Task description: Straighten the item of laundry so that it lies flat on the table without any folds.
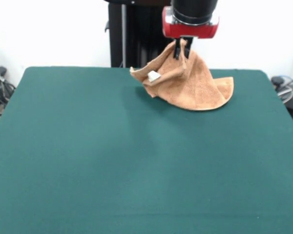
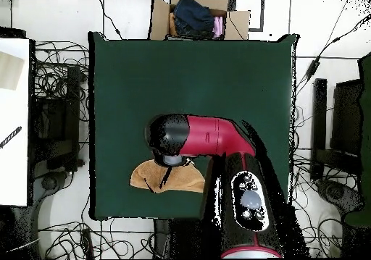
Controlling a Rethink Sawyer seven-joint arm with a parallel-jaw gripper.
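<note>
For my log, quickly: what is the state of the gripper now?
Gripper: jaws closed on the towel, holding one part lifted above the table.

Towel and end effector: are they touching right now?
Touching. The front view shows the end effector pinching a peak of the towel, lifting it into a tent while its lower edge rests on the table.

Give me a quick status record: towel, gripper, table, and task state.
towel: orange-tan towel pinched at its top and lifted into a tent shape, lower edge on the table, white label showing
gripper: gripper shut on the towel's peak
table: green table, towel near the robot's side
task state: not flat yet, folds remain
</note>
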